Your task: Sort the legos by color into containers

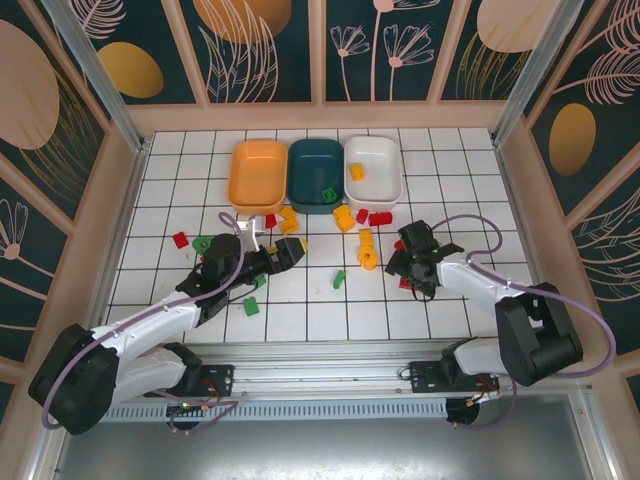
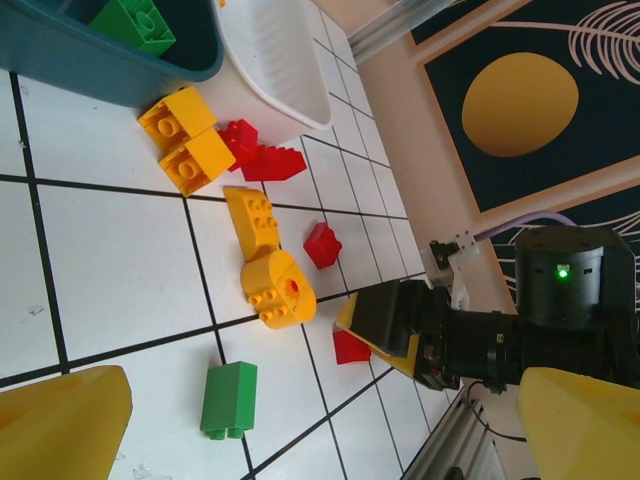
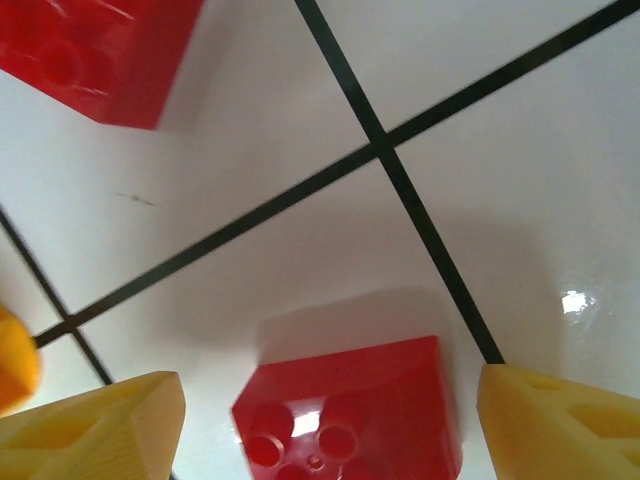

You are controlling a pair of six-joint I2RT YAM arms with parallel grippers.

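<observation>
bare tile (image 3: 530,200) flanks the red brick (image 3: 350,410) inside the spread right pincer (image 3: 325,400); a second red brick (image 3: 95,55) lies apart.

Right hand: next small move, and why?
Probably close the right hand on the small red plastic brick. The hand is open and low over the white tiled floor. Its yellow fingers stand either side of the brick, which is roughly centred, with a small gap on each side.
</observation>
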